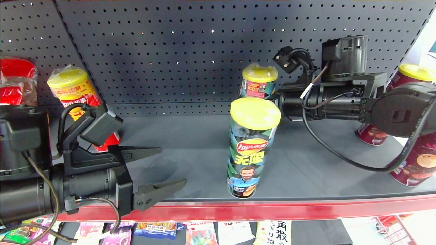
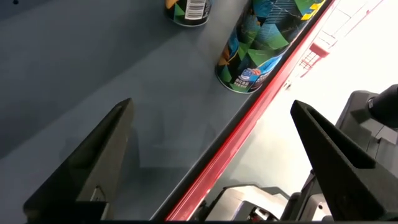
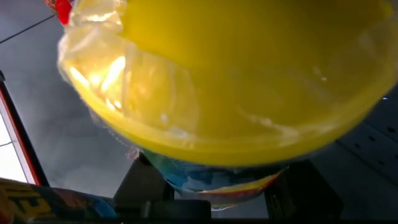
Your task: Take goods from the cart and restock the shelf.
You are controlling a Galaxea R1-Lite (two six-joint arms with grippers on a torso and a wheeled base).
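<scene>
A green-and-blue chips can [image 1: 253, 146] with a yellow lid stands upright near the red front edge of the grey shelf [image 1: 190, 149]. Behind it is a second can of the same kind [image 1: 259, 81], its plastic-wrapped yellow lid [image 3: 249, 74] close under the right wrist camera. My right gripper [image 3: 224, 193] is shut on this rear can, with dark fingers [image 3: 143, 183] on both sides; the arm comes in from the right. My left gripper [image 1: 163, 166] is open and holds nothing, low at the shelf's front left. The left wrist view shows the left gripper [image 2: 211, 155] over the shelf edge and both can bases [image 2: 255, 43].
A red-and-yellow can [image 1: 76, 92] and red packets [image 1: 13, 81] stand at the shelf's left. Maroon cans [image 1: 414, 160] stand at the right. A pegboard wall [image 1: 190, 51] closes the back. Snack packets [image 1: 156, 229] lie on the shelf below.
</scene>
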